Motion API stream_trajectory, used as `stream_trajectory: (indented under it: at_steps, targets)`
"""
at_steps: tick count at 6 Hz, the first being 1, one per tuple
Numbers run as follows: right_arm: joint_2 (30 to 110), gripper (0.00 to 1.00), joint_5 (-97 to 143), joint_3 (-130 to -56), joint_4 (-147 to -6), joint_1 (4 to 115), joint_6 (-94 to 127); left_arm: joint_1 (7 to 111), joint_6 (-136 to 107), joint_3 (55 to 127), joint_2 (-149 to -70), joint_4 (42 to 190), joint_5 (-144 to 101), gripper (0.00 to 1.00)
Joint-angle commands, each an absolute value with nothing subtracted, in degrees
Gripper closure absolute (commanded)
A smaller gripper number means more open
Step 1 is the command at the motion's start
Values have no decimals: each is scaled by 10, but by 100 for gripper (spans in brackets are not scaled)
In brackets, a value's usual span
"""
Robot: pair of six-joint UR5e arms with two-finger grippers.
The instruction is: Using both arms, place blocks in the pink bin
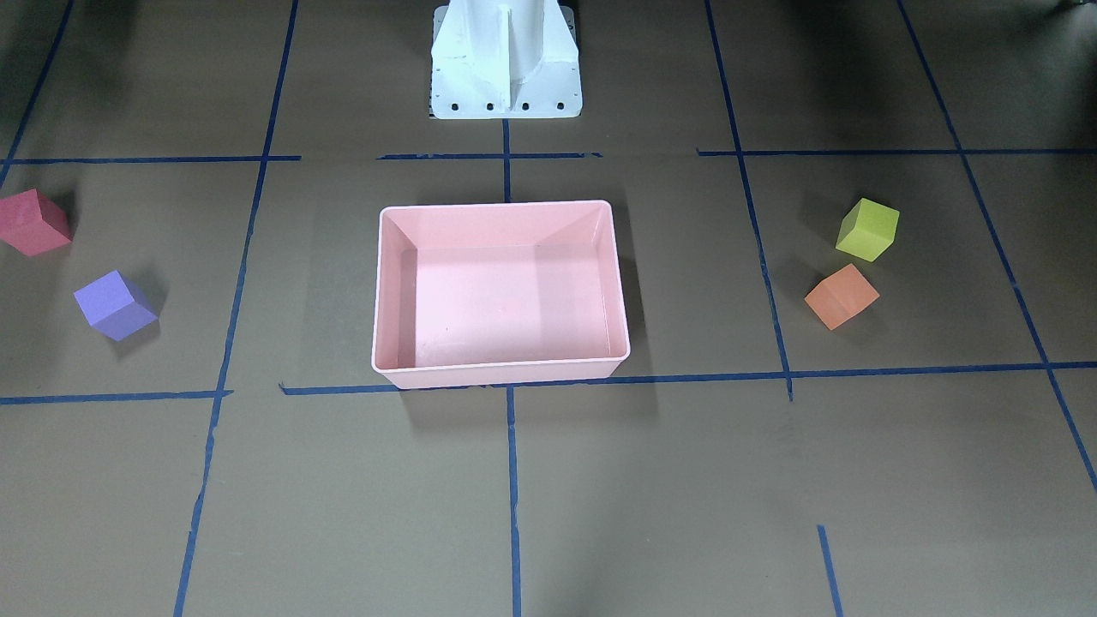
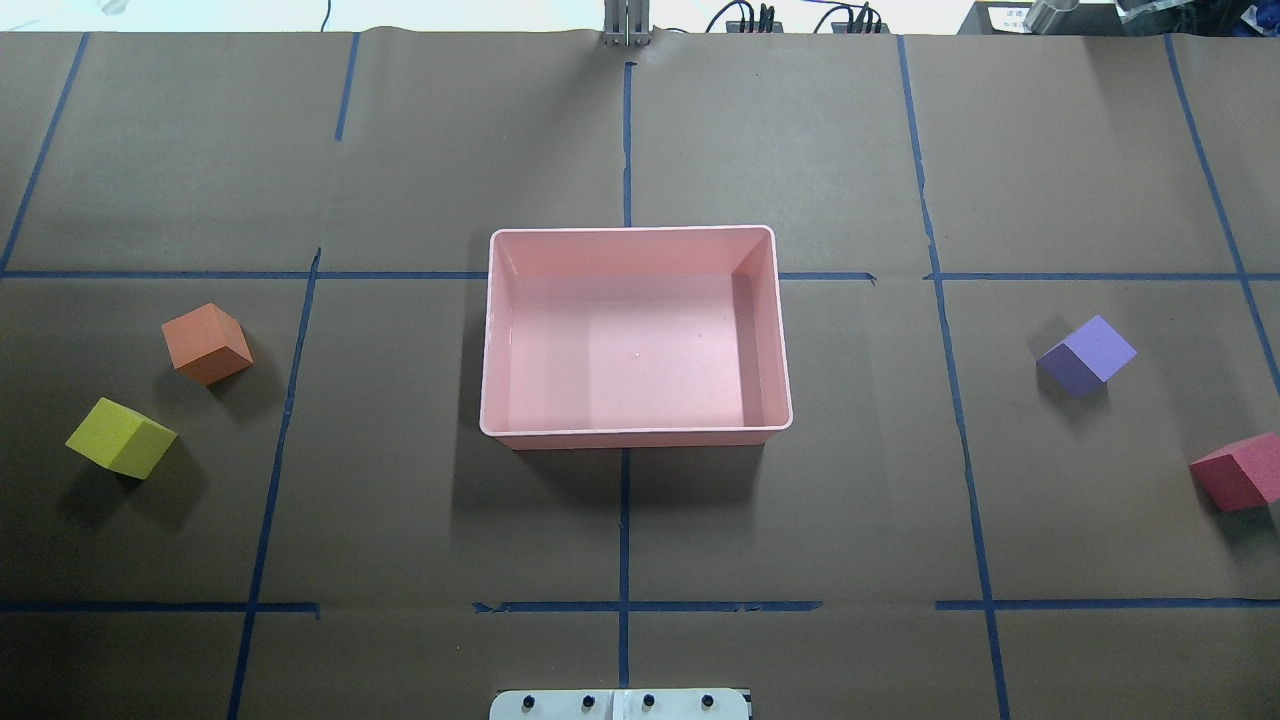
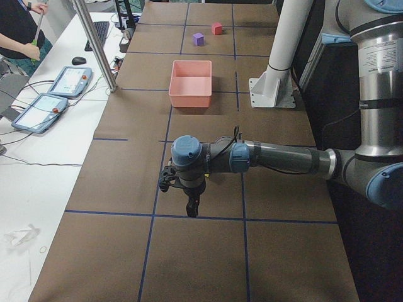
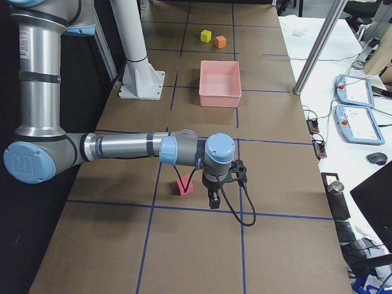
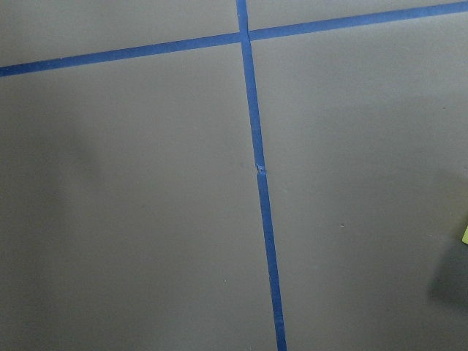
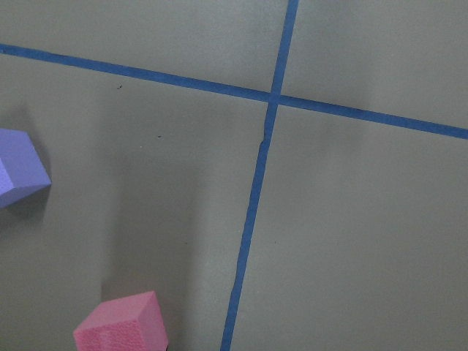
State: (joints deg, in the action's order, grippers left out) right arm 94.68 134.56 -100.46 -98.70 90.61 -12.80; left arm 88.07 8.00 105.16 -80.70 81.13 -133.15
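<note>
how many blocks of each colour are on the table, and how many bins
red matte foam cube: 1
purple matte foam cube: 1
orange matte foam cube: 1
yellow-green matte foam cube: 1
light pink rectangular plastic bin: 1
total: 5 things, 4 cubes and 1 bin

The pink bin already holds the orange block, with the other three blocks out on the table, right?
No. The pink bin is empty; the orange block is out on the table too, as the overhead exterior view shows.
</note>
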Motion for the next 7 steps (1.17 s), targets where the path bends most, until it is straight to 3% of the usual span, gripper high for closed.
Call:
stream_trajectory:
  at_steps: [1, 2, 7]
  targets:
    - [929, 0, 1346, -1010, -986, 895, -127, 881, 80, 1060, -808, 811, -1332, 0]
    - [868, 0, 1340, -1028, -990, 872, -127, 881, 80, 1060, -808, 811, -1332, 0]
    - [875, 1, 1335, -1017, -803, 672, -9, 881, 80, 1063, -809, 813, -1332, 0]
